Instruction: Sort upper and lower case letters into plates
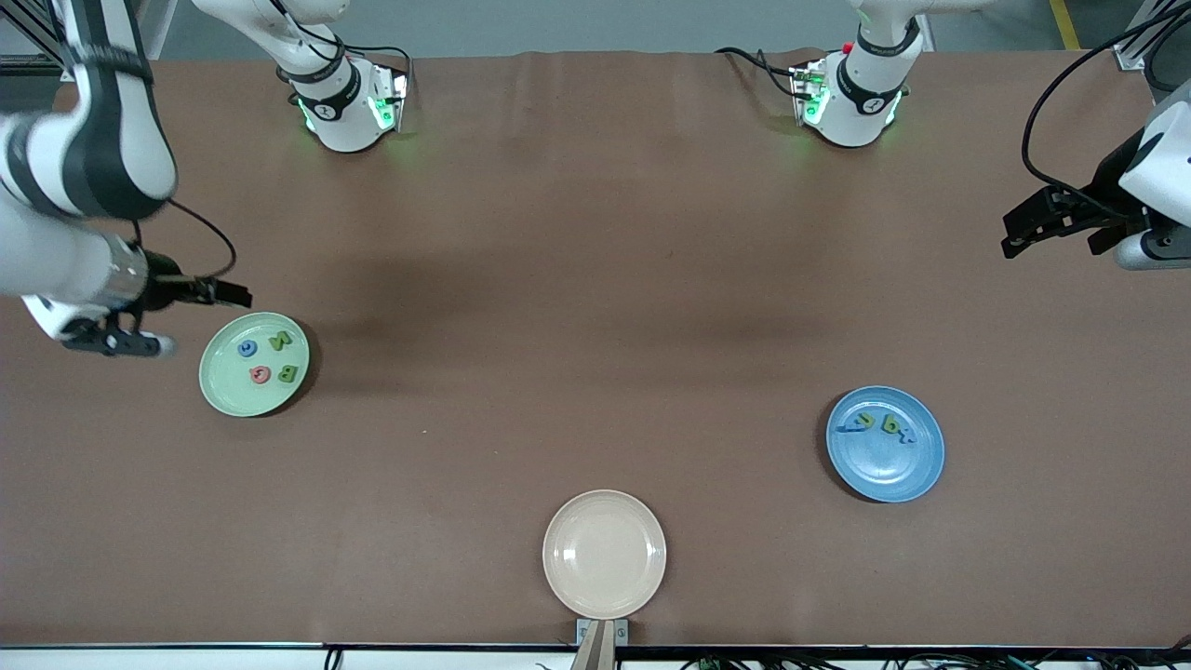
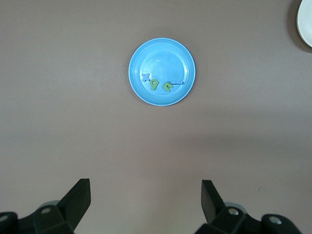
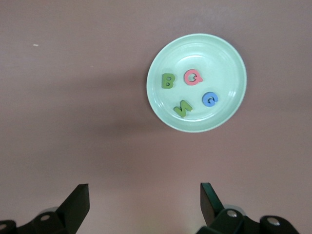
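The mint green plate (image 1: 223, 386) lies toward the right arm's end of the table and holds a green B (image 3: 168, 81), a pink letter (image 3: 192, 77), a blue letter (image 3: 210, 99) and a green N (image 3: 183, 107). The blue plate (image 1: 884, 475) lies toward the left arm's end and holds two green letters (image 2: 155, 85) and two blue ones (image 2: 145, 76). My right gripper (image 1: 208, 322) hangs open and empty over the table beside the mint plate (image 3: 214, 53). My left gripper (image 1: 1007, 234) hangs open and empty over the table's left arm's end, apart from the blue plate (image 2: 161, 51).
An empty beige-cream plate (image 1: 604, 555) sits at the table's edge nearest the front camera, midway along it; its rim also shows in the left wrist view (image 2: 306, 22). The two arm bases (image 1: 346, 102) (image 1: 851, 98) stand along the table's farthest edge.
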`<control>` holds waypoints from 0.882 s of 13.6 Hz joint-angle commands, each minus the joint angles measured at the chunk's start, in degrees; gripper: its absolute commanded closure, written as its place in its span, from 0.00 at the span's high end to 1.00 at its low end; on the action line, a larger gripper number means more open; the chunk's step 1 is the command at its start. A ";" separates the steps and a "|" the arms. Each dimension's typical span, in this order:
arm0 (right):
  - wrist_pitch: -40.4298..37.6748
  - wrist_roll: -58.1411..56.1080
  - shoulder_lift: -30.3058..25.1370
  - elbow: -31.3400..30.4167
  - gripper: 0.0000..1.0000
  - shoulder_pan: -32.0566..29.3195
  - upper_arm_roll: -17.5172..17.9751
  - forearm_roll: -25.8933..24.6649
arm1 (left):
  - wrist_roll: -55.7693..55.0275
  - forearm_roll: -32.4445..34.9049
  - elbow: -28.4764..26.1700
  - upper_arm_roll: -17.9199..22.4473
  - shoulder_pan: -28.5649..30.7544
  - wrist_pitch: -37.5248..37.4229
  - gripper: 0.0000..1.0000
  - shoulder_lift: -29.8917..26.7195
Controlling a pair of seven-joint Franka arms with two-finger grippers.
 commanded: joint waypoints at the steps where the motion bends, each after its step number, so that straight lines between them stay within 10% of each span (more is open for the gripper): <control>1: -1.50 1.48 -7.52 -2.09 1.00 1.44 0.15 -0.36 | 0.93 -0.09 -0.26 -0.32 0.11 -0.48 1.00 -0.38; 12: -9.68 1.04 -0.53 26.71 1.00 0.30 -0.29 -0.80 | 0.93 -0.62 -0.26 -0.05 0.11 -0.04 1.00 0.32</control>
